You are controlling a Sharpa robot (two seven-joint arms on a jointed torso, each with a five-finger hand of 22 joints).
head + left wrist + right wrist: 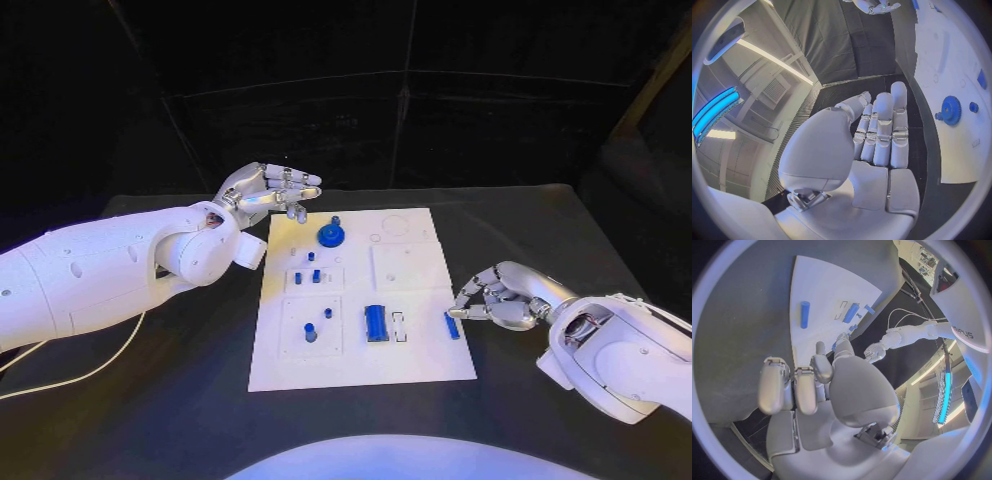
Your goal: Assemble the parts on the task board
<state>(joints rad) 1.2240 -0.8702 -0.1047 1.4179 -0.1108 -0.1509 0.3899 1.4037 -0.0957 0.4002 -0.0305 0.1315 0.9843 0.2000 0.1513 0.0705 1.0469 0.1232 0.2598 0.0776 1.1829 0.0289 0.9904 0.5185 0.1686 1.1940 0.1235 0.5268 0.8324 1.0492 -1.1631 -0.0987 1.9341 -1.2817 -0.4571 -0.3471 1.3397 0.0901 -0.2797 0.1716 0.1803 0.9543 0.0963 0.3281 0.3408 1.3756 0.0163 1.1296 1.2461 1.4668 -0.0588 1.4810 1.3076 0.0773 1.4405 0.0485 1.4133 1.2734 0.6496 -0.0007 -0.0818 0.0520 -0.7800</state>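
The white task board (411,268) lies in the middle of the black table. On it are a blue gear (332,236) (951,110), a blue block (375,322) (851,312), small blue pegs (306,277) and a blue cylinder (451,327) (804,314) lying near the right edge. My left hand (271,192) (879,135) hovers over the board's far left corner with its fingers stretched out and holds nothing. My right hand (490,298) (823,380) is at the board's right edge. Its curled thumb and forefinger are close together well above the table. They do not touch the cylinder.
A pale cable (87,370) trails over the table under my left arm. Dark panels close off the back. Bare black table (548,230) lies on both sides of the board.
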